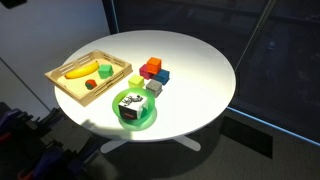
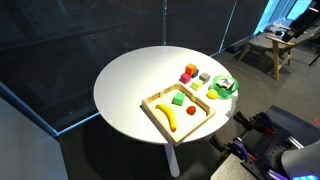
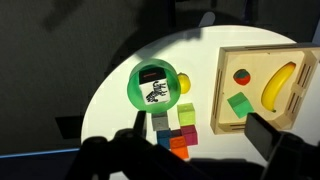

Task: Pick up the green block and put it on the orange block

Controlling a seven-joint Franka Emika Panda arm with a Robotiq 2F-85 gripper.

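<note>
The green block (image 3: 240,104) lies in the wooden tray (image 3: 222,90), next to a banana (image 3: 278,85) and a small red piece (image 3: 242,75). It also shows in both exterior views (image 1: 104,71) (image 2: 178,99). The orange block (image 3: 179,146) sits at the near end of a block cluster in the wrist view, and at the cluster's far end in an exterior view (image 1: 153,63). My gripper (image 3: 205,135) is open and empty, high above the table. Its dark fingers frame the cluster and the tray's edge. The gripper is out of only the first exterior view.
The cluster also holds a redder cube (image 3: 188,131), a blue cube (image 3: 165,133), a grey cube (image 3: 160,122) and a pale yellow-green block (image 3: 186,112). A round green bowl (image 3: 133,90) carries a black-and-white cube, with a yellow ball (image 3: 183,83) beside it. The round white table (image 1: 200,70) drops off all round.
</note>
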